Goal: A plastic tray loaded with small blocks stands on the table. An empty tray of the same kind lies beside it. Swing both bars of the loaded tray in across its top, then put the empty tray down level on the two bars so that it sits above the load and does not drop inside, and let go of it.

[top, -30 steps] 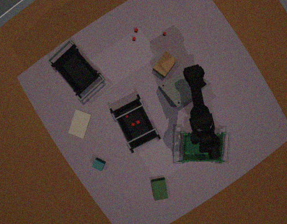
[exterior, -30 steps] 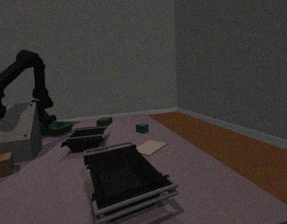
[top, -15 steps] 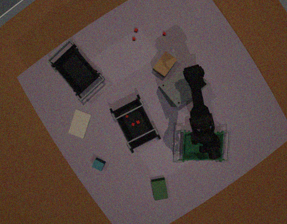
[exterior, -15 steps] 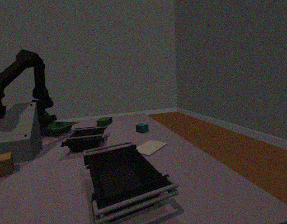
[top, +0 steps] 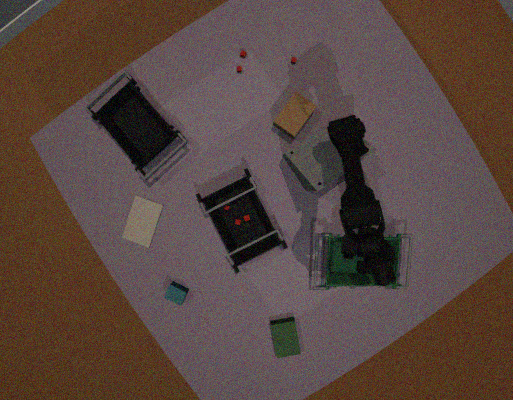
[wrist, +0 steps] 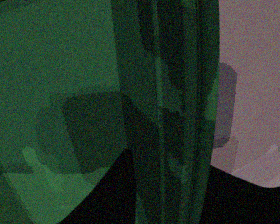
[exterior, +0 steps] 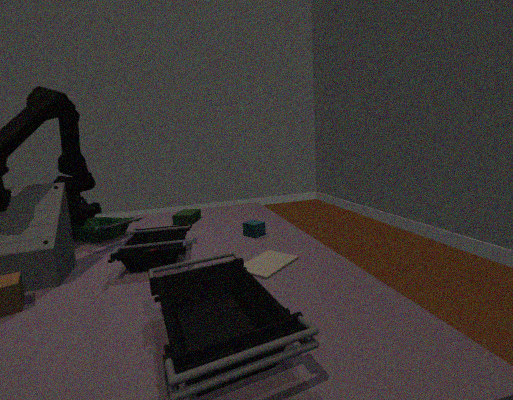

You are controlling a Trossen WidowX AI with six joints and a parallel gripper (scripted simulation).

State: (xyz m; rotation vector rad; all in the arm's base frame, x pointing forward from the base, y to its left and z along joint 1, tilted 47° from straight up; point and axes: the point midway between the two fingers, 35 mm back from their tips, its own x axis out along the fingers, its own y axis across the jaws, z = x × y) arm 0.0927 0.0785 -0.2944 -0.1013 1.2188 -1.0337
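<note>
The loaded black tray [top: 265, 207] [exterior: 154, 259] stands mid-table with red blocks inside, such as one red block [top: 246, 218]. Its two bars, one bar [top: 231, 201] and the other bar [top: 253, 243], lie across its top. The empty green tray [top: 331, 261] [exterior: 104, 228] [wrist: 190, 60] stands on the table under the arm, its bars out past its ends. My gripper [wrist: 147, 153] points down and is shut on the green tray's wall, one finger inside and one outside. In the top view the arm hides the fingertips.
Another empty black tray [top: 155, 107] [exterior: 265, 301] has its bars out. Also there: an orange box [top: 294, 114] [exterior: 4, 294], cream plate [top: 142, 222] [exterior: 271, 263], teal block [top: 176, 293] [exterior: 254, 228], green block [top: 285, 338] [exterior: 187, 216], robot base [top: 311, 164] and loose red blocks [top: 243, 53] [top: 293, 60].
</note>
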